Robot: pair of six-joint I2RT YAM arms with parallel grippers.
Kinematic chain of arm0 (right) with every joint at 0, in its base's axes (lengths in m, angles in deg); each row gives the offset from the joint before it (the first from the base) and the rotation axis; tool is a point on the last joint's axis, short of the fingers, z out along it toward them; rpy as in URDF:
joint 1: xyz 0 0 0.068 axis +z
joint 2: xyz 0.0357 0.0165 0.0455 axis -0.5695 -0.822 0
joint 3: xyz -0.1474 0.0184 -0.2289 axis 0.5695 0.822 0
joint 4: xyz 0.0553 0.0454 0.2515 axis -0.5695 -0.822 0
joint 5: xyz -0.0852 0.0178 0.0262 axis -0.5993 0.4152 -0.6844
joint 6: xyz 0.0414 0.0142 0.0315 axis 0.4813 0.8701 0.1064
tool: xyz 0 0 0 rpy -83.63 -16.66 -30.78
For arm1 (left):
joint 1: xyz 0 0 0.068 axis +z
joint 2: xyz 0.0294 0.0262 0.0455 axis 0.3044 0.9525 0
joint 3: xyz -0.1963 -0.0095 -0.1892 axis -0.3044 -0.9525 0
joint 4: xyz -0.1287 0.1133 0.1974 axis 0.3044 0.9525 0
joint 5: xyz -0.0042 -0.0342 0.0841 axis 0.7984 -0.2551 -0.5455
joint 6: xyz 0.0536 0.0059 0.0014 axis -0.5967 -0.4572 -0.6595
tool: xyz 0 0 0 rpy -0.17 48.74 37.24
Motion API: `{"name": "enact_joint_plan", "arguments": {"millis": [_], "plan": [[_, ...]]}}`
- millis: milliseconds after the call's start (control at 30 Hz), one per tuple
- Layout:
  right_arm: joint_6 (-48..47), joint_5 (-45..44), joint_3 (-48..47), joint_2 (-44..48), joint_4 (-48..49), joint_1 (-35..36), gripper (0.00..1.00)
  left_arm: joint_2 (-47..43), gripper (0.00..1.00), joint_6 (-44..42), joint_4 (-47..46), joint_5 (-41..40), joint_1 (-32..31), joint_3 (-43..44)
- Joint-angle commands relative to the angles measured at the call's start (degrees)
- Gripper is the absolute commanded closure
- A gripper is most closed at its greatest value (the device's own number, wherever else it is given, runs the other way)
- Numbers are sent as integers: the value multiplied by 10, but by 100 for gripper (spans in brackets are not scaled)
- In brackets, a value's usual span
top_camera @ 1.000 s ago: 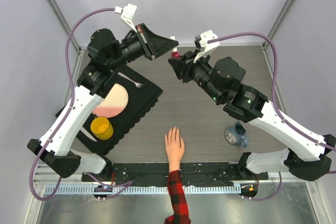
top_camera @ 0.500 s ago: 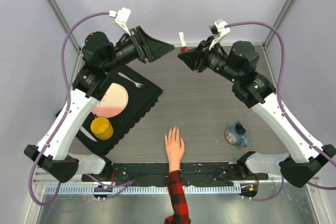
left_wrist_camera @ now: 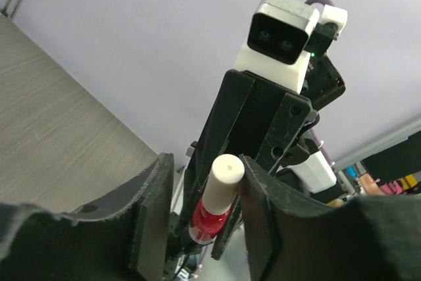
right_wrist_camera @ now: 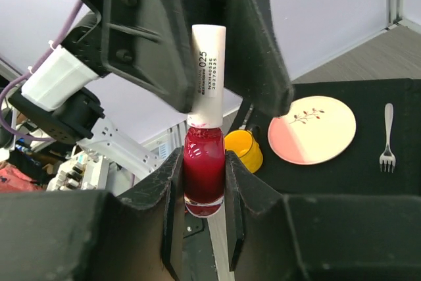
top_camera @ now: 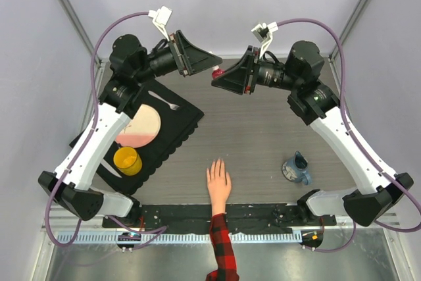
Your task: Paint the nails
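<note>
Red polish bottle (top_camera: 216,72) aloft in top view; plaid-sleeved hand (top_camera: 218,182) well apart from it, nails (top_camera: 214,164) too small to judge.
Left wrist: left gripper (left_wrist_camera: 204,169) apart, straddling bottle's white cap (left_wrist_camera: 223,176).
Right wrist: right gripper (right_wrist_camera: 204,176) clamped on bottle's glass.
Cap on; painting likely unstarted.

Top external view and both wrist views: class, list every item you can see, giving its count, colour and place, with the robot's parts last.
Polish bottle: one, red with white cap, held up over the table's far side.
Placemat: one, black, table left.
Plate: one, pink and cream, on placemat.
Fork: one, silver, placemat's far edge.
Cup: one, yellow, placemat's near end.
Mug: one, blue-grey, table right.
Hand: one, pale, red-and-black plaid sleeve, near edge centre.
Table: one, grey-brown.
Right gripper: black, shut on bottle.
Left gripper: black, open, jaws flanking cap.
</note>
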Motion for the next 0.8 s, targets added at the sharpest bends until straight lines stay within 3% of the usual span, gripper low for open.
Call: {"name": "enact_joint_plan", "arguments": {"millis": [0,133,233,367,400,533,700,733,767], "plan": [[32,15,-8,3,58,-3,99,-2,60,14,-41,36,0,30],[6,-47,-7,10,29,-3,99,-9,76,6,-27,13,-1,25],[-61,-159,-24,19,-37,29,99,-18,87,-26,3,-34,-14,32],[-186,-461,-42,36,-100,159,99,-15,100,-93,91,-109,-53,66],[-212,-538,-37,43,-91,175,99,-13,100,-111,104,-119,-65,72],[-241,-629,-26,52,-73,212,99,-17,100,-129,128,-163,-77,73],[-247,-614,-7,60,-53,216,99,-20,99,-128,134,-167,-77,75],[-244,-591,-5,60,-50,216,99,-20,94,-127,131,-164,-77,74],[-239,-580,-2,61,-46,216,99,-20,78,-127,129,-160,-77,73]]}}
